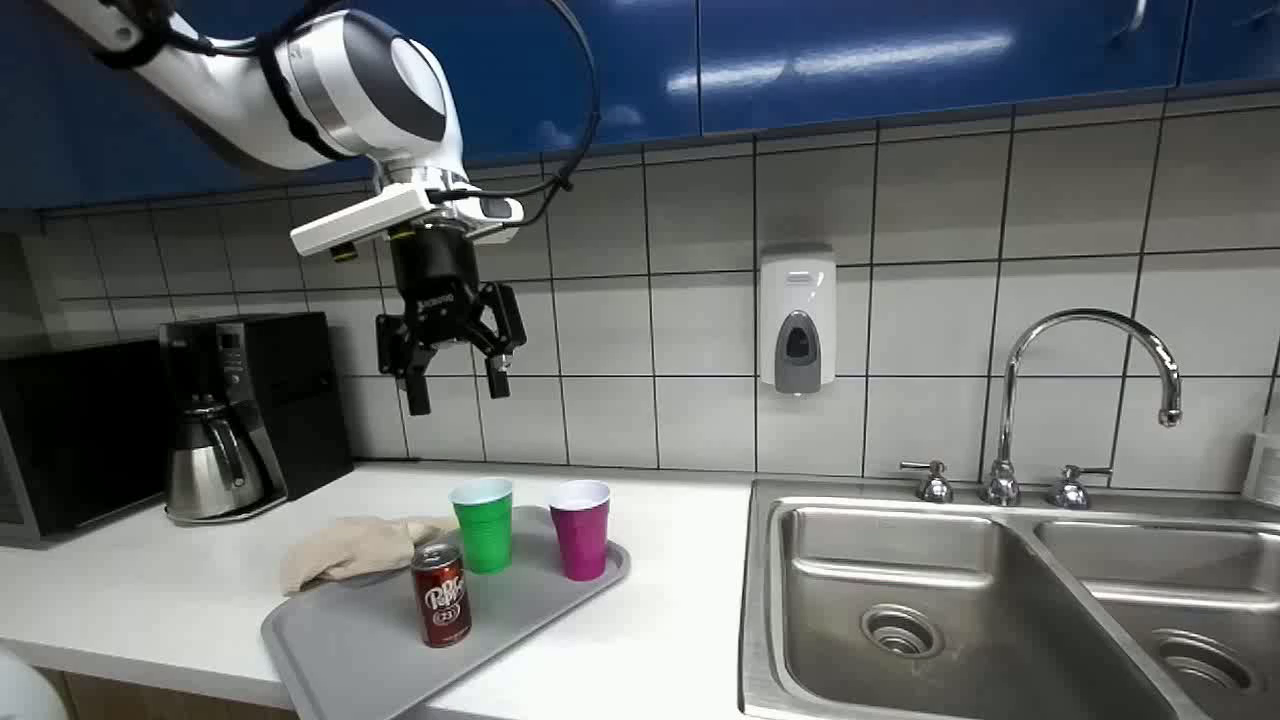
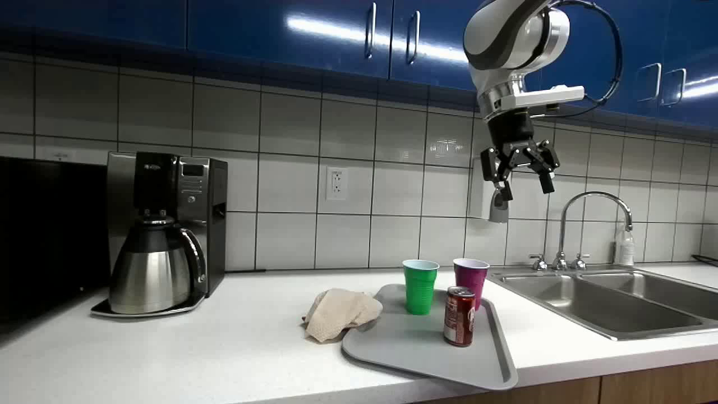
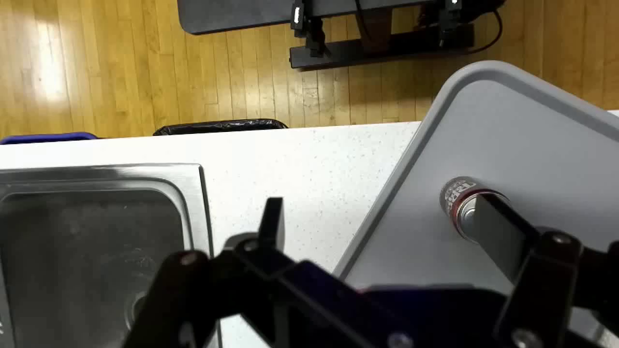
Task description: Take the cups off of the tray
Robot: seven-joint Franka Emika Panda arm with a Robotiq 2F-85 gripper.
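Observation:
The green cup (image 1: 486, 535) and the magenta cup (image 1: 582, 540) stand upright near the back end of the grey tray (image 1: 365, 655). In an exterior view, the green cup (image 2: 419, 292) is left of the magenta cup (image 2: 471, 275), which is partly behind the soda can. The tray (image 2: 412, 353) lies on the counter. My gripper (image 1: 458, 390) is open and empty, high above the cups, also in an exterior view (image 2: 527, 188). In the wrist view, the open fingers (image 3: 379, 210) hide the cups; only a thin reddish sliver shows, and part of the tray (image 3: 532, 135) is visible.
A dark red soda can (image 1: 441, 600) stands on the tray in front of the cups. A crumpled tan paper towel (image 2: 339, 311) lies at the tray's edge. The steel sink (image 1: 765, 600) with a tall faucet is on one side, a coffee maker (image 2: 162, 252) on the other.

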